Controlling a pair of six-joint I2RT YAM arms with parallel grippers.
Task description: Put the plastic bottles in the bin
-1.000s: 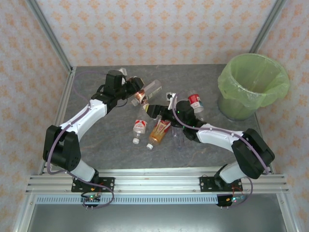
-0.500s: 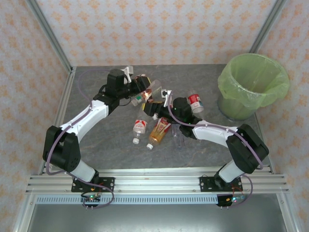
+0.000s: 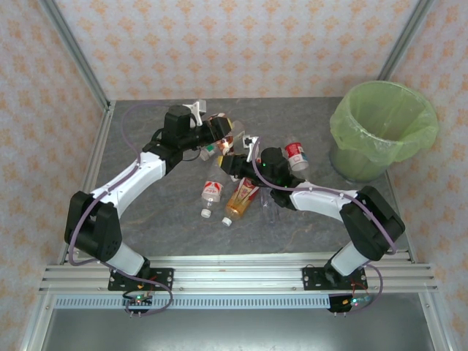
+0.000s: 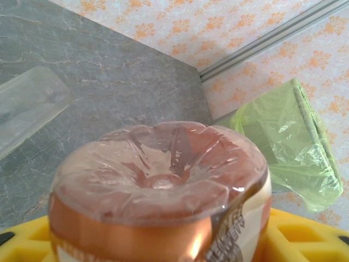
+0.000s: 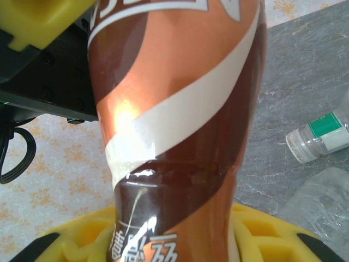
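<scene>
**Handover of a brown bottle**, held off the table at upper centre of the overhead view. The left gripper is clamped on the bottle near its base. Over the last second the right gripper has been brought up from the loose bottles, so that its fingers now flank the narrow end; whether they are closed yet cannot be told. The bin stands at upper right, well apart. A transfer to the arm nearer the bin is judged to be under way.
</scene>
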